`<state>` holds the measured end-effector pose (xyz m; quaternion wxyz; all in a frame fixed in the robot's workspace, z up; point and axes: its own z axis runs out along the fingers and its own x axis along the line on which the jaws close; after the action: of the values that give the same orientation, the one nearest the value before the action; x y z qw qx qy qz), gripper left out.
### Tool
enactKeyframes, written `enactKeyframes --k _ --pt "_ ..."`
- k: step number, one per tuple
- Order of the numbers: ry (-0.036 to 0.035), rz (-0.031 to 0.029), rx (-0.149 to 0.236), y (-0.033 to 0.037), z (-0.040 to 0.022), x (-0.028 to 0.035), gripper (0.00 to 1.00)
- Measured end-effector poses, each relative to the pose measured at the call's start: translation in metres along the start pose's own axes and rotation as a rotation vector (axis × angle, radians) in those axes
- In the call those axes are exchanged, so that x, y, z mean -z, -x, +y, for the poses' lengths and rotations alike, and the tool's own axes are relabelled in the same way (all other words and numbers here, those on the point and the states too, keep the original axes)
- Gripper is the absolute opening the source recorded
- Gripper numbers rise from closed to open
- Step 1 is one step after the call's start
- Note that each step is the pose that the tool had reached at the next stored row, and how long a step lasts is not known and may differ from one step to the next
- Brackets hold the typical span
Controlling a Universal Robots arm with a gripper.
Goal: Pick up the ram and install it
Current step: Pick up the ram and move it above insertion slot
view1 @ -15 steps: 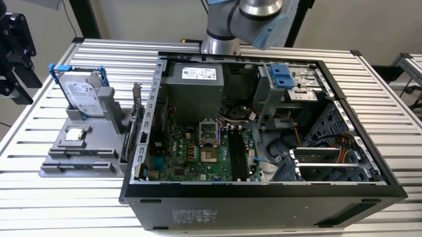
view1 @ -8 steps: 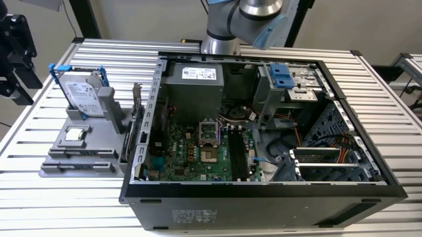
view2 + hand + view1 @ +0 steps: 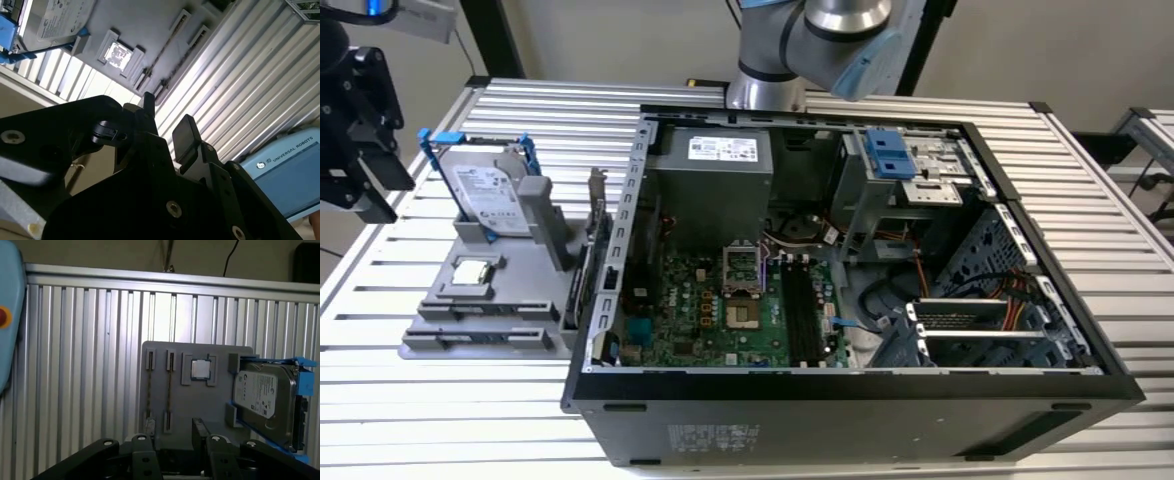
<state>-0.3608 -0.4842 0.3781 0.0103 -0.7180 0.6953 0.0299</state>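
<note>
You have the gripper [image 3: 167, 112] open and empty, facing the gray holder [image 3: 200, 405]; the ram [image 3: 169, 390] apparently sits edge-on in its slot.

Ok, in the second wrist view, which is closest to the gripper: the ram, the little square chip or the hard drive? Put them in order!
From the open gripper:
1. The ram, on edge in the tray, just ahead of it.
2. The square chip, in the tray's middle pocket.
3. The hard drive, in its blue frame at the tray's other end.
</note>
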Motion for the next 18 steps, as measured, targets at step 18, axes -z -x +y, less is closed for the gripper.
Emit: enactKeyframes --k 18 --pt "0.0010 0.0449 -0.002 0.0035 -0.0011 -0.0174 1.00"
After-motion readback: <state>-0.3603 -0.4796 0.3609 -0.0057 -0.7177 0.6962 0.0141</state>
